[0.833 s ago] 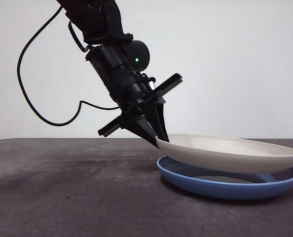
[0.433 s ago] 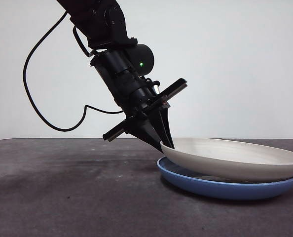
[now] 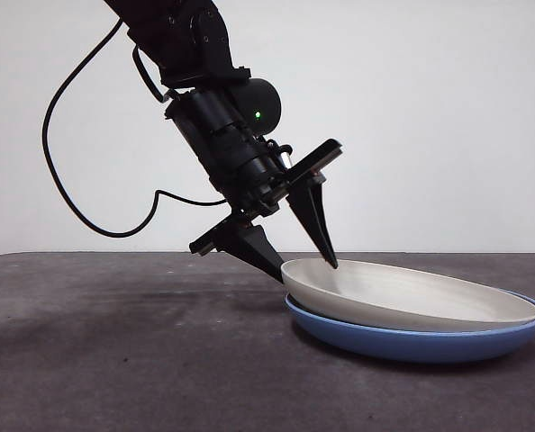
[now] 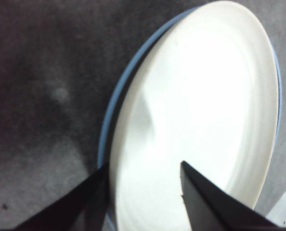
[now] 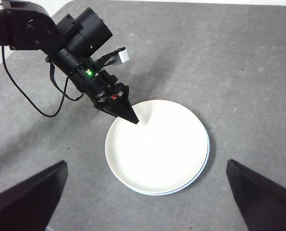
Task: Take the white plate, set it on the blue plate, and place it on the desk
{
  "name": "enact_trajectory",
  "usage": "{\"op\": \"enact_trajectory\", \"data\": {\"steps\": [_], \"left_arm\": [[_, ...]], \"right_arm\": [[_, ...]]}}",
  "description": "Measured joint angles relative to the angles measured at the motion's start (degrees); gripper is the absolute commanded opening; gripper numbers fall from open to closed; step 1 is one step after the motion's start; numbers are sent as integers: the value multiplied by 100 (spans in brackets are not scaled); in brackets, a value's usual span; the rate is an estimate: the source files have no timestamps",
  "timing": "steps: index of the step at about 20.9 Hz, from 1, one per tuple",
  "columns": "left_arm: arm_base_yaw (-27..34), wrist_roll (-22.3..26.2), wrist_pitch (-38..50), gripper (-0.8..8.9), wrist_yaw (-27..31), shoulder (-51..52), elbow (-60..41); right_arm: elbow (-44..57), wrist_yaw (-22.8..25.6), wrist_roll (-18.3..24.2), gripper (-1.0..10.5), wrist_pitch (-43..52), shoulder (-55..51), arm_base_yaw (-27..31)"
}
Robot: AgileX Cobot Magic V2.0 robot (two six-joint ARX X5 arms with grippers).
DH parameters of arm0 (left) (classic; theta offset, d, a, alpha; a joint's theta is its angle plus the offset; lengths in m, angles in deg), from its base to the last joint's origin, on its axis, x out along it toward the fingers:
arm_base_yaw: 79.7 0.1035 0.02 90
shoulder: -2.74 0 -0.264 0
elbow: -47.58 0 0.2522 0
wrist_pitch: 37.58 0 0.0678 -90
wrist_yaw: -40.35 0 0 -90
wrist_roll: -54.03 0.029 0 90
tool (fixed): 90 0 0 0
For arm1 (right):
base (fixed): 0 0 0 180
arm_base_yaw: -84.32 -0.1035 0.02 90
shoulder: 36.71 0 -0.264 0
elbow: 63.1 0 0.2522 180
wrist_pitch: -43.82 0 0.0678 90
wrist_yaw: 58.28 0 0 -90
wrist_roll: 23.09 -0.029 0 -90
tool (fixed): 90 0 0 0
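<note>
Cream-white, the white plate (image 3: 412, 292) now lies nested in the blue plate (image 3: 412, 342) on the desk (image 3: 114, 360), lowered since before. Your left gripper (image 3: 303, 267), slanted, has released, jaws spread astride its rim. Your right gripper (image 5: 148, 202) waits high, wide open.

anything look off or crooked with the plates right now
Yes, the white one looks crooked. The white plate sits nested on the blue plate, tilted with its left rim higher than the right, but unbroken. The left gripper straddles its rim with jaws open.
</note>
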Motion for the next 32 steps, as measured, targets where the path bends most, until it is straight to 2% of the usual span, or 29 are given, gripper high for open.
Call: {"op": "enact_trajectory", "data": {"steps": [4, 6, 11, 15, 20, 22, 28, 32], "left_arm": [[2, 0, -26, 586, -15, 0, 87], [9, 2, -96, 663, 24, 0, 177], [37, 42, -372, 682, 31, 0, 636], [37, 280, -1049, 686, 31, 0, 1276], [70, 1121, -2774, 686, 28, 0, 2566], [94, 1421, -3222, 686, 31, 109, 2771], [109, 2057, -3713, 686, 50, 1711, 2800], [114, 2197, -3727, 686, 763, 2870, 2734]], "right_arm": [[0, 0, 0, 615, -9, 0, 0], [0, 0, 0, 615, -13, 0, 0], [0, 0, 0, 615, -17, 0, 0], [0, 0, 0, 615, -17, 0, 0], [0, 2, 0, 615, -17, 0, 0], [0, 4, 0, 615, -17, 0, 0], [0, 7, 0, 615, 140, 0, 0], [-2, 4, -9, 615, 396, 0, 0]]}}
